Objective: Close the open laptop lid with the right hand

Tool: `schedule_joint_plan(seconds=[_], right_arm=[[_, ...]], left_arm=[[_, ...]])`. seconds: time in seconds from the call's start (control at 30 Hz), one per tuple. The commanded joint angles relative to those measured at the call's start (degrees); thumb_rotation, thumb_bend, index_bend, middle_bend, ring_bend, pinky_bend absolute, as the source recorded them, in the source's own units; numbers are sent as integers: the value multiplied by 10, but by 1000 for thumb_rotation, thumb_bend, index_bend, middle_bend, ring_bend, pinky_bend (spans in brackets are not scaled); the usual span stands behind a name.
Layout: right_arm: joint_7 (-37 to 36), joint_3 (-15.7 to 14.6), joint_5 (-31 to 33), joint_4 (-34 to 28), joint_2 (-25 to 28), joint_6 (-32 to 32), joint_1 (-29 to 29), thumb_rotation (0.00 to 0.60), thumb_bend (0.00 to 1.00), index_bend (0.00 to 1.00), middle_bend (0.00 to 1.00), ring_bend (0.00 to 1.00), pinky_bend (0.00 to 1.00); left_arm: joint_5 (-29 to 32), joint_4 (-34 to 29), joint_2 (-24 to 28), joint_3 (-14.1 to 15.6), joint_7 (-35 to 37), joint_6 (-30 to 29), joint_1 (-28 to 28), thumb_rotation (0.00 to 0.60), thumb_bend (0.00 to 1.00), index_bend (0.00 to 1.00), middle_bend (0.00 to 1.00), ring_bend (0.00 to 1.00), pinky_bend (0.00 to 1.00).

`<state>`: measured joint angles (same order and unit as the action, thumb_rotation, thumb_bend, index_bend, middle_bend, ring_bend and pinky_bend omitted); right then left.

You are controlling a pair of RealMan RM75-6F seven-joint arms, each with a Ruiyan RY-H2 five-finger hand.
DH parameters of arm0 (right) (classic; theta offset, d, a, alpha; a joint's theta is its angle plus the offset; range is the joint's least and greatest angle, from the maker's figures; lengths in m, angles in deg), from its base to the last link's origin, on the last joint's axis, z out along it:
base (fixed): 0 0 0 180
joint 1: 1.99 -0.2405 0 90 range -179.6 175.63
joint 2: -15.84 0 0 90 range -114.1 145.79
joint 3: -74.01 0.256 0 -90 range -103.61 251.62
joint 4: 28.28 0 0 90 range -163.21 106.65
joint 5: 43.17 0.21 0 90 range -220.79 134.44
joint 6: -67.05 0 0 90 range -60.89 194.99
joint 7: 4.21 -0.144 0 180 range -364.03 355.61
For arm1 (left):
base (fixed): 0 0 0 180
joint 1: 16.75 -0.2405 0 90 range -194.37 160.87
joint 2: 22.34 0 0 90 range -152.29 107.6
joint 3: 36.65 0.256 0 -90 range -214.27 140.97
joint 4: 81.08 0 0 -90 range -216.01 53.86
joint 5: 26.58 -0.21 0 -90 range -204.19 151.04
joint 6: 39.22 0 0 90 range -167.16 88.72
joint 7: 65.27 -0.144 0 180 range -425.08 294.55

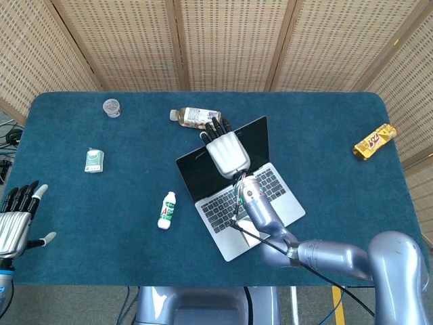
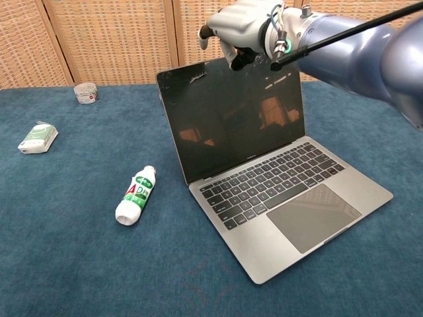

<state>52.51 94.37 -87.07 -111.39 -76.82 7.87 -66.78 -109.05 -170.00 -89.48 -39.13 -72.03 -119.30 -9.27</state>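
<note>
The grey laptop (image 1: 265,201) stands open mid-table, its dark screen (image 2: 231,119) upright and tilted slightly back, keyboard (image 2: 274,178) facing me. My right hand (image 1: 226,150) hovers at the lid's top edge, holding nothing. In the chest view the right hand (image 2: 241,30) sits just above that edge, fingertips (image 2: 240,61) hooked down at it; whether they touch the lid is unclear. My left hand (image 1: 17,220) hovers at the table's near left edge, fingers spread and empty.
A tea bottle (image 1: 196,116) lies just behind the lid. A white bottle (image 2: 135,195) lies left of the laptop. A small carton (image 2: 37,137) and a small jar (image 2: 85,92) sit far left. A gold snack bar (image 1: 374,141) lies at the right edge.
</note>
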Motion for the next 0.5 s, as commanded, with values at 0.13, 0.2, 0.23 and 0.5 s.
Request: schedule_joint_plan(seconds=[0.13,0.2,0.23,0.5], right_arm=[[-4,-10,3,-5,-2,-7,-3,600,1000,195,134,34,121],[-6,-12,4,-6,-2,-9,-4,600,1000,195,134,34,121],[-6,-13,5,-6,-3,-9,-4,600,1000,195,134,34,122],[-7,-26,12,-2,-7,-14,-8,600,1000,195,138,36,123]], left_arm=[[-4,-3,1,2,-3,-2,0,600,0,0,0,0,0],[-5,-4,1,3,-3,-3,0,600,0,0,0,0,0],[-5,-4,1,3,-3,-3,0,600,0,0,0,0,0],[-9,-5,1,5,-4,-4,0,600,0,0,0,0,0]])
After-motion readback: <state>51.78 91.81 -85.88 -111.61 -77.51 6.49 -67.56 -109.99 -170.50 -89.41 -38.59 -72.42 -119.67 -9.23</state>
